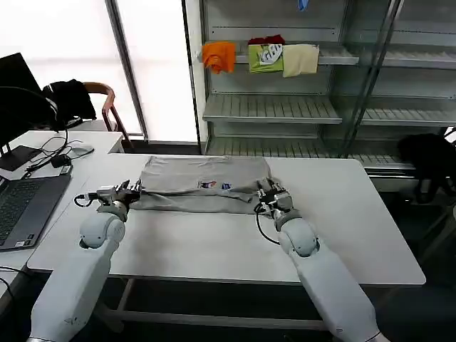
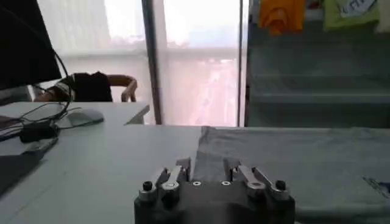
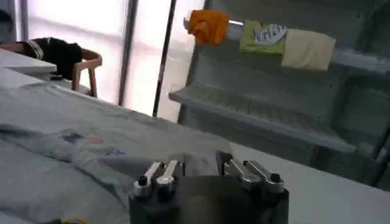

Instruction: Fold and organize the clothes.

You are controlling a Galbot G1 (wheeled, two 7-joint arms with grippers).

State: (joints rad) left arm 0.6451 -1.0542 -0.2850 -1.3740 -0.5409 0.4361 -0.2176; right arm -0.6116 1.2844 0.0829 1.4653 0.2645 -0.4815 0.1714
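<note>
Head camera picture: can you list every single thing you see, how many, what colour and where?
Soft light grey shirt: one, partly folded, far side of table.
Flat white table: one, under the shirt.
Small cloth garments: orange, green, cream, on the upper rack.
Grey metal shelf rack: one, behind the table.
Dark laptop: one, on the side desk at left.
Wooden chair with black garment: one, by the window.
Left gripper: at the shirt's left edge.
Right gripper: at the shirt's right edge.
</note>
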